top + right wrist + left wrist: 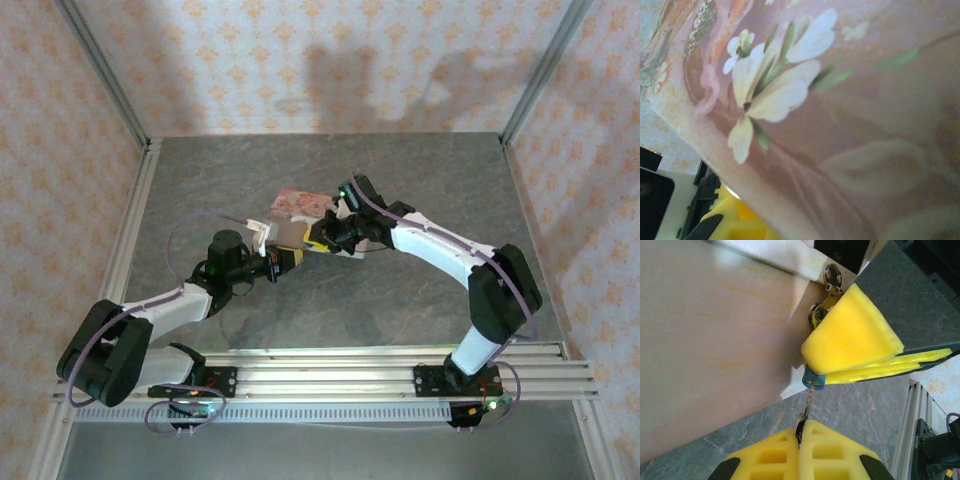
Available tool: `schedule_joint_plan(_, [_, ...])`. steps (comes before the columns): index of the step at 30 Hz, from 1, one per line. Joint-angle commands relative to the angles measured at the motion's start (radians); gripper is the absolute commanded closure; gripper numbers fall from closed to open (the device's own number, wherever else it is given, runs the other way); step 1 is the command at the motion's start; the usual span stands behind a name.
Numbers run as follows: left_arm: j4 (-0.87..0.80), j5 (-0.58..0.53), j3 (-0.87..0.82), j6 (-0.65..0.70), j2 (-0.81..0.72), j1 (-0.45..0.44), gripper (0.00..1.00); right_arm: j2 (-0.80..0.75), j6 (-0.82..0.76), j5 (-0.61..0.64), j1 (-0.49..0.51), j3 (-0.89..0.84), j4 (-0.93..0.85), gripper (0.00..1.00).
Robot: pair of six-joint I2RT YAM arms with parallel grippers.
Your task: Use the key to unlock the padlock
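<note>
The tiny blue-teal padlock (813,379) hangs at the brass hasp (827,296) of the pink flowered tin (300,204). My right gripper (811,369) is shut on the padlock, its yellow foam pads (852,337) covering all but the keyhole end. The thin metal key (808,402) runs from that keyhole down to my left gripper (801,429), which is shut on the key's dark head. From above, the left gripper (286,259) and right gripper (320,241) meet at the tin's near side. The tin's lid (830,115) crowds the right wrist view, with yellow foam (732,222) below it.
The tin stands mid-table on the grey marbled surface (400,300). Patterned walls close in the back and both sides. An aluminium rail (330,375) with the arm bases runs along the near edge.
</note>
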Motion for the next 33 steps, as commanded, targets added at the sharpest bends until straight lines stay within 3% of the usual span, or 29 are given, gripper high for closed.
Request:
schedule_joint_plan(1, [0.08,0.073,0.03,0.018,0.001,-0.005,1.0,-0.042,-0.013,-0.073,0.01,0.039,0.047,1.0])
schedule_joint_plan(33, [0.035,0.145,0.036,0.057,0.007,-0.001,1.0,-0.065,-0.082,-0.08,-0.015,0.028,-0.014,1.0])
